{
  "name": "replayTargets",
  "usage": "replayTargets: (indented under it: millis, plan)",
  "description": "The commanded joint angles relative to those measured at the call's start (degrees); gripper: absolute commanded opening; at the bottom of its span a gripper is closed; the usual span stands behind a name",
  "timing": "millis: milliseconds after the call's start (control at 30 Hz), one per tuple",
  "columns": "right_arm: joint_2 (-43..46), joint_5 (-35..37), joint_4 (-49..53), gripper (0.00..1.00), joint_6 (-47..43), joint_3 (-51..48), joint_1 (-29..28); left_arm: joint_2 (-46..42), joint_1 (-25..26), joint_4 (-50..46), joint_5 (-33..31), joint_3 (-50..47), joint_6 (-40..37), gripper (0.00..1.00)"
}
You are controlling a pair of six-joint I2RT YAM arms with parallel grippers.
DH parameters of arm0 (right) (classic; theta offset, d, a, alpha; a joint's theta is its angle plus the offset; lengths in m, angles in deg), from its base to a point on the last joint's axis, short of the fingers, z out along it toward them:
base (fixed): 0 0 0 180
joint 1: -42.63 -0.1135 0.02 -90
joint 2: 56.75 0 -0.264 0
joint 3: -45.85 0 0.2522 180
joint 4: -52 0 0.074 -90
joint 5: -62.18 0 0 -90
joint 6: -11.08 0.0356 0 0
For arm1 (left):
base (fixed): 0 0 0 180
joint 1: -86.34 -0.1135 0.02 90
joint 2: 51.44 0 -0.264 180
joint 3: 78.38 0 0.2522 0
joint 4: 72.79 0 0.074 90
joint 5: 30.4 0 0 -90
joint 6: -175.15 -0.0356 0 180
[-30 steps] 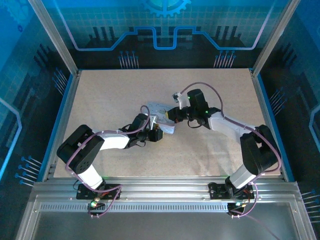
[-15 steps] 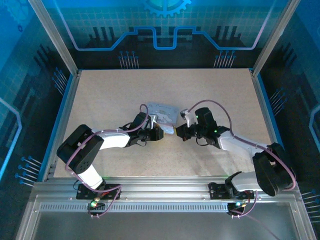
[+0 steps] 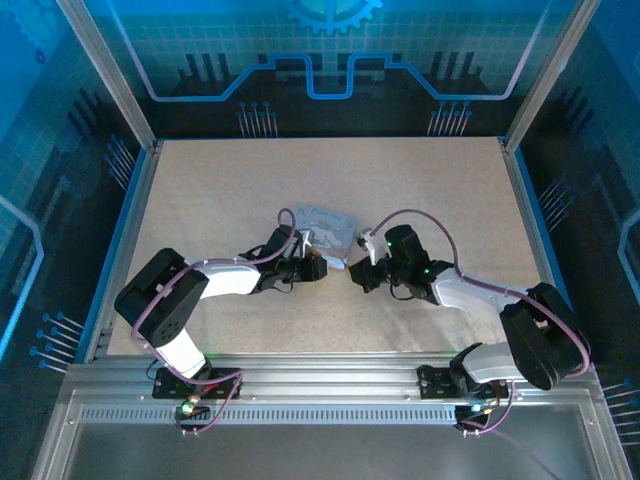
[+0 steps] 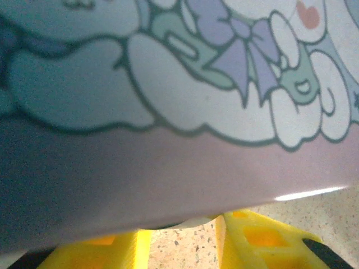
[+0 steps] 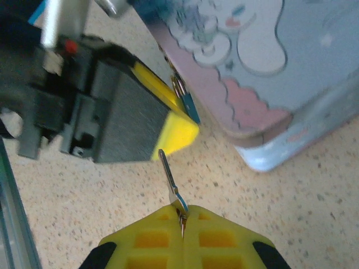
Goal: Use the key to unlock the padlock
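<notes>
Padlock [image 5: 189,105] slanting, shackle away from key [image 5: 168,172], beside tin box [image 5: 263,67]

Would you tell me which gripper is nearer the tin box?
Left: the left gripper sits close beside the tin box; the right gripper, pinching the key, stands off its corner.

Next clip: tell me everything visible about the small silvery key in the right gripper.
The thin silvery metal key is pinched by its head between the right gripper's shut yellow fingers. Its narrow shaft sticks out above the speckled tabletop, leaning slightly left, tip close to a yellow fingertip of the left gripper; contact cannot be judged.
</notes>
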Motion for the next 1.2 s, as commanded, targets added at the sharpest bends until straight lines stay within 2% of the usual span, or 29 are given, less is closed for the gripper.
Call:
replayTargets:
  millis: [0, 167, 467, 900, 1167]
  plan:
    - [-1.82, -4.14, -0.81, 0.0, 0.36, 4.89, 1.3, 1.1, -0.53, 2.16, -1.2, 1.08, 0.45, 0.37]
    - [-8.16, -7.35, 0.3, 0.0, 1.92, 12.13, 3.38, 1.81, -1.32, 3.37, -1.34, 0.91, 0.74, 0.41]
    - [-18.48, -4.39, 5.67, 0.0, 4.11, 22.62, 4.33, 2.15, -2.34, 4.74, -1.19, 0.62, 1.68, 0.43]
    - [-21.87, 0.02, 13.08, 0.0, 4.67, 23.84, 3.15, 6.72, -2.23, 6.56, -1.56, 1.3, 2.53, 0.41]
    - [-21.4, 0.2, 13.18, 0.0, 4.61, 24.02, 2.4, 7.75, -1.76, 5.16, -2.38, 3.08, 1.56, 0.31]
